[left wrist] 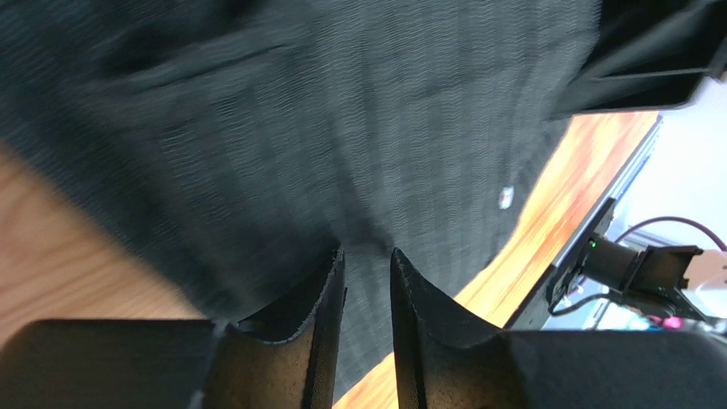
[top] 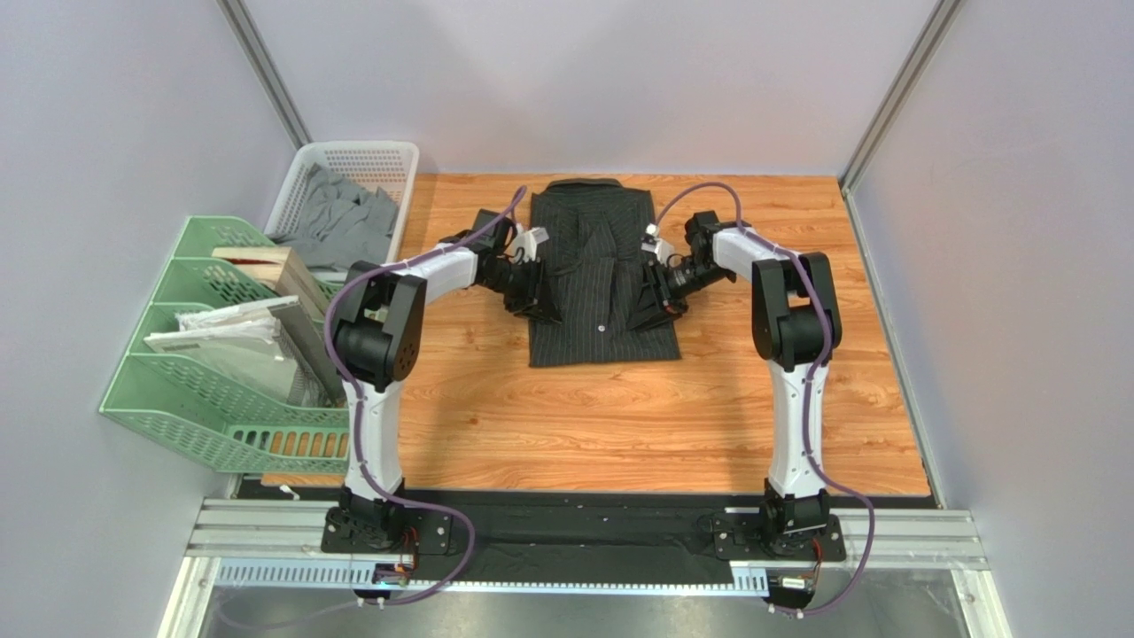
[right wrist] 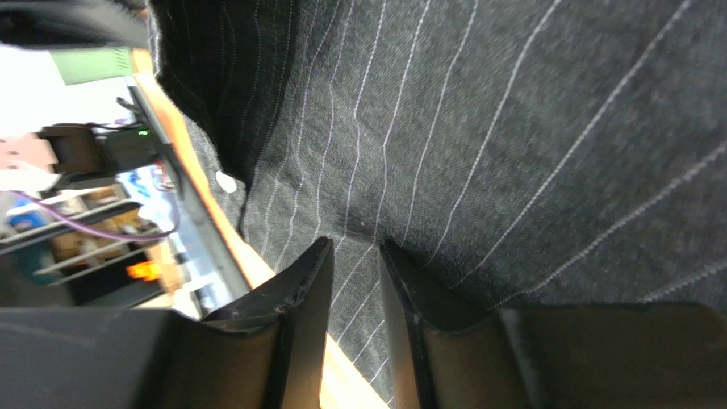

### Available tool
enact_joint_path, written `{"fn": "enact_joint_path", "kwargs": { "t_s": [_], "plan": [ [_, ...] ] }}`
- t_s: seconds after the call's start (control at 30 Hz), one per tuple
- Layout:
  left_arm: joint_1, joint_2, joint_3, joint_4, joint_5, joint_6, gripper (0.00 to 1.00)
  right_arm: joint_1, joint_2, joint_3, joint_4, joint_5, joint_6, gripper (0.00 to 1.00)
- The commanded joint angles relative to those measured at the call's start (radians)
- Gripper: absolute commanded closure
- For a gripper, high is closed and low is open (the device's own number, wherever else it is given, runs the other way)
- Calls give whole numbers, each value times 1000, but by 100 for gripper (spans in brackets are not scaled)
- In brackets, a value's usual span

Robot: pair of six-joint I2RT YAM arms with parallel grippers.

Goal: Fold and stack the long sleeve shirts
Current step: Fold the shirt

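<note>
A soft charcoal-black pinstriped long sleeve shirt point(top: 606, 273) lies on the far middle of the wooden table point(top: 599, 425), collar away from the arms and sides folded into a long rectangle. The left gripper point(top: 539, 299) and right gripper point(top: 659, 299) are at its opposite side edges. Each has its jaws narrowed to a slim gap over fabric, and I cannot tell whether cloth is pinched.
</note>
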Motion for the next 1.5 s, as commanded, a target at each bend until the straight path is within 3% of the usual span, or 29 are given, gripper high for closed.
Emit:
{"fn": "enact_joint_path", "kwargs": {
  "t_s": [0.0,0.03,0.07,0.13,0.2,0.23,0.27,0.3,0.37,0.43,0.57,0.6,0.77,0.97,1.07,1.13,1.27,1.4,1.47],
  "plan": [
    [53,-75,-56,-6,88,60,65,17,-93,-15,94,-6,69,61],
    [54,-104,-81,62,124,63,62,14,-111,-15,94,-15,78,59],
    [51,-139,-111,105,191,58,59,11,-165,-20,94,-47,95,50],
    [41,-241,-188,196,245,37,46,8,-229,-64,99,-92,110,42],
    [7,-302,-233,215,305,3,36,9,-329,-129,165,-153,171,23],
    [-5,-316,-257,285,322,-64,34,11,-355,-202,192,-179,210,8],
    [-31,-328,-285,337,345,-112,30,15,-374,-233,258,-227,245,0],
    [-44,-339,-341,401,352,-167,19,27,-395,-267,295,-250,311,0],
    [-80,-328,-386,611,356,-343,16,43,-391,-329,387,-302,371,0],
    [-103,-289,-426,795,354,-484,1,61,-371,-357,453,-322,471,0],
    [-130,-198,-452,939,317,-581,1,77,-354,-480,765,-348,701,0],
    [-131,-180,-460,955,313,-600,1,83,-339,-486,775,-341,716,0],
    [-78,-65,-529,896,181,-618,1,57,-192,-503,717,-267,652,0],
    [-30,-20,-543,697,103,-516,1,24,-92,-453,634,-204,620,0],
    [1,-87,-598,666,104,-483,1,12,-125,-476,575,-215,606,0],
    [24,-141,-624,634,144,-436,1,-6,-180,-479,484,-219,497,0],
    [13,-355,-591,513,227,-280,1,-46,-283,-386,191,-253,309,0],
    [-25,-419,-473,463,222,-241,1,-43,-314,-278,263,-279,397,0],
    [-33,-353,-399,533,205,-293,1,-28,-297,-255,477,-293,576,0]
  ]
}}
